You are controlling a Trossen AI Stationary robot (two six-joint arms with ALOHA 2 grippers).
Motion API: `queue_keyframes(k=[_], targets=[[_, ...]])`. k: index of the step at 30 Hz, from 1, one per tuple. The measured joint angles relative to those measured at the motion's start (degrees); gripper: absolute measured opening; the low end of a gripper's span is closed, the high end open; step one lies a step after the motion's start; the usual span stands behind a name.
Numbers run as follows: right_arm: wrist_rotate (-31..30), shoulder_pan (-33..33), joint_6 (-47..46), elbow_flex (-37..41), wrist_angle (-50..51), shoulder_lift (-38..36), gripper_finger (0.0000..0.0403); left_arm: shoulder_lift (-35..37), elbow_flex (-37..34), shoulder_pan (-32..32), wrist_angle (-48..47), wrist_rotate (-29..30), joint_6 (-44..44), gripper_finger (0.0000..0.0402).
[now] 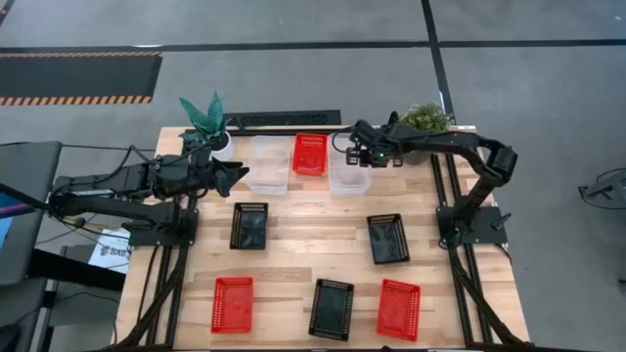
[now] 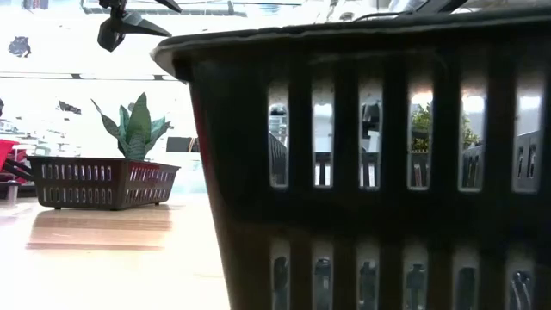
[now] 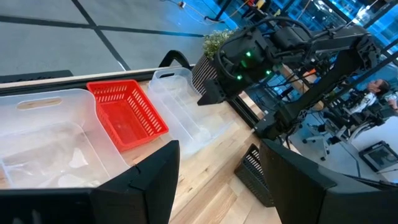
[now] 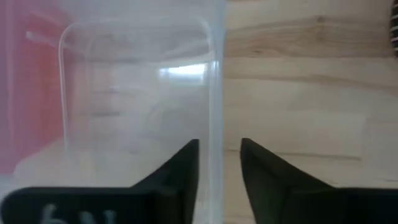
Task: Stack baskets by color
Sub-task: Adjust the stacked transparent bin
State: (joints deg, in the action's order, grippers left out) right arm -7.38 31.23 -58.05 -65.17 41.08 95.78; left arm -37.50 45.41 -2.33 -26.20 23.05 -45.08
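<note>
Three baskets stand in a row along the far edge: a clear one, a red mesh one and a second clear one, each flat on the wood. My right gripper points down over the far end of the second clear basket. It is open, and its fingers stand on either side of that basket's thin wall with a gap on each side. My left gripper hangs open above the table by the first clear basket, holding nothing.
Black mesh baskets lie at mid-table and at the near edge, flanked by red ones. Potted plants stand at the far left and far right. Bare wood lies in the middle.
</note>
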Motion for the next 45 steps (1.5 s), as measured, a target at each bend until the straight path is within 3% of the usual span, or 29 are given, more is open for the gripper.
queue_keyframes(k=[6,11,16,21,32,45], targets=[[-0.23,1.98,0.55,0.0,-0.99,-3.97,0.0204,0.0,0.0,-0.01,0.0,0.09,-0.02,0.0209],[-0.28,0.51,2.07,-2.59,-2.03,-9.0,0.0218,0.0,0.0,-0.02,0.01,0.09,-0.42,0.0209],[-0.17,-6.04,4.75,-5.14,-10.26,-9.97,0.0211,-0.02,0.0,0.01,-0.05,0.35,-0.46,0.0209],[-0.24,-10.82,8.41,-5.49,-20.56,-5.84,0.0194,0.0,0.02,0.0,-0.09,0.9,-0.35,0.0209],[3.4,-9.78,8.85,-5.4,-25.07,4.38,0.0158,0.0,0.02,-0.02,-0.22,0.76,-0.48,0.0209],[4.8,-7.47,14.88,-5.45,-25.38,5.71,0.0133,-0.02,0.02,-0.02,-0.28,0.74,-0.57,0.0209]])
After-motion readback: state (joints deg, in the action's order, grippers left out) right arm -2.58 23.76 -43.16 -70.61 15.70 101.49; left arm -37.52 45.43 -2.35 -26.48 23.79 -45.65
